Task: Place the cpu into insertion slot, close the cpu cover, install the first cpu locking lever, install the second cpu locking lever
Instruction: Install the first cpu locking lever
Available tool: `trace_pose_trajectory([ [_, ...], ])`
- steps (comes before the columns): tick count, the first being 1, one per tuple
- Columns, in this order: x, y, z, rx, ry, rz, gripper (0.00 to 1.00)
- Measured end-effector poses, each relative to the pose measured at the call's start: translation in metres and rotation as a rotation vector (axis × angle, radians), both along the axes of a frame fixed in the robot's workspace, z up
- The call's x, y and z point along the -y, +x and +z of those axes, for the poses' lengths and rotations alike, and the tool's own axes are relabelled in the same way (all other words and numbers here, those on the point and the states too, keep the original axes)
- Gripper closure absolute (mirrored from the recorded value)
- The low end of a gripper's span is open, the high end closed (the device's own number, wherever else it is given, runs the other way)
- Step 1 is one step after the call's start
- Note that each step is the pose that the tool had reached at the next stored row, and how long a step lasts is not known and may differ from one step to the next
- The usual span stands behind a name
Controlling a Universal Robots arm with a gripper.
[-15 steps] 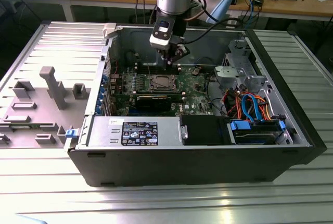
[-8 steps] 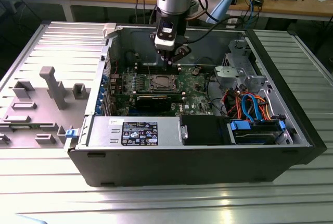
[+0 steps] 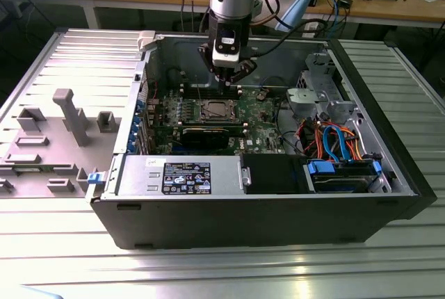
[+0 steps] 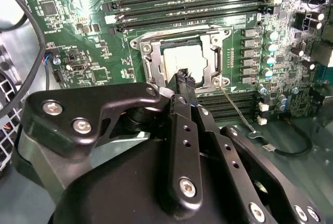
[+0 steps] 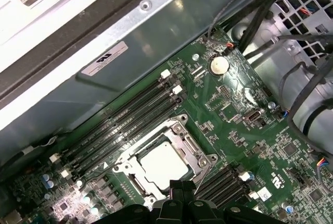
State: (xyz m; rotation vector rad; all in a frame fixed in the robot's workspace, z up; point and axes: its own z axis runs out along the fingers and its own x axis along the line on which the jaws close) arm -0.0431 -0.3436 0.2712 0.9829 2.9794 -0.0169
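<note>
The black two-fingered claw [image 4: 185,77] hangs with its tips pressed together and nothing between them, right over the nearest edge of the square, silver-rimmed insertion slot [image 3: 214,110]. The flat silver-grey square cpu [image 4: 183,57] sits in that slot just beyond the tips. The thin silvery cpu cover frame [image 4: 217,60] appears to lie flat around it. A thin wire locking lever [image 4: 237,110] slants away beside the claw, seemingly unlatched. Latching it well likely means pressing near its hooked end, keeping the tips off the chip.
</note>
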Motion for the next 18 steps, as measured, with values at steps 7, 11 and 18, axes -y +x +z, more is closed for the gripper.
trace_pose_trajectory([
  [7, 0.0000, 0.0000, 0.0000, 0.0000, 0.0000, 0.009, 0.89],
  [11, 0.0000, 0.0000, 0.0000, 0.0000, 0.0001, 0.056, 0.89],
  [18, 0.0000, 0.0000, 0.0000, 0.0000, 0.0001, 0.170, 0.89],
])
